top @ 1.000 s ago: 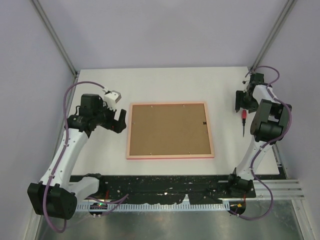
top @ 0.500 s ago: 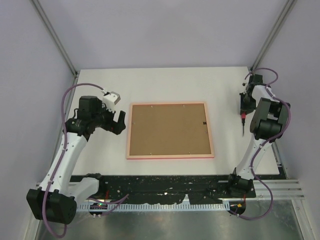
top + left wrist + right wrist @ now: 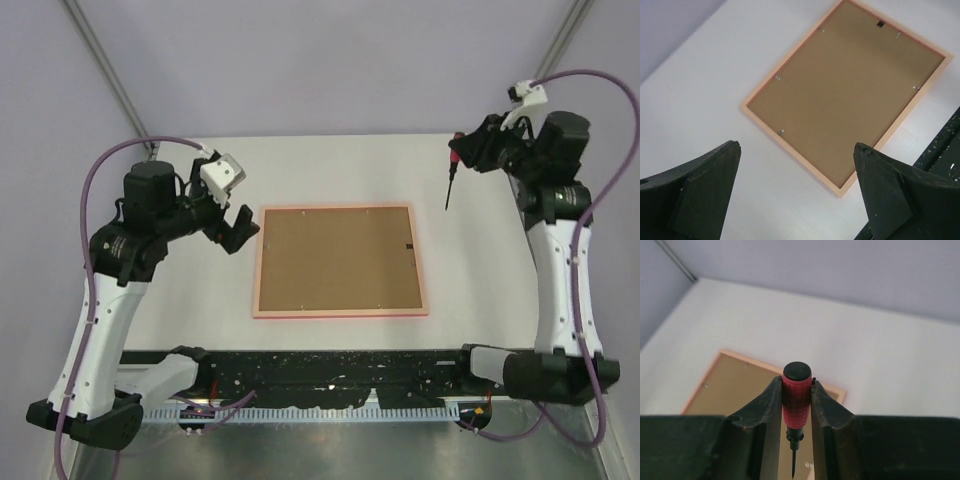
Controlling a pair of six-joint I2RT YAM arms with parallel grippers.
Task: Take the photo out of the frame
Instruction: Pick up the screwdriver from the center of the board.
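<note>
on the worktop (image 3: pixel 330 170) the frame (image 3: pixel 340 312) lies back up, probably light and stiff; pry its tabs (image 3: pixel 781 132). right claw (image 3: pixel 460 155) clenches a screwdriver (image 3: pixel 797 390); left claw (image 3: pixel 243 230) is released.

White table (image 3: pixel 330 165), pale lilac walls (image 3: pixel 320 60) all around you.
Grey posts (image 3: pixel 108 75) slant in from upper left and upper right.

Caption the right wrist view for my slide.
Right tool clamps a red-handled screwdriver, tip down, the frame lying back-up beyond.

left hand (image 3: pixel 240 230) hangs raised with fingers spread wide; right hand (image 3: pixel 461 153) sits high, clamped on a screwdriver (image 3: pixel 797 390).
</note>
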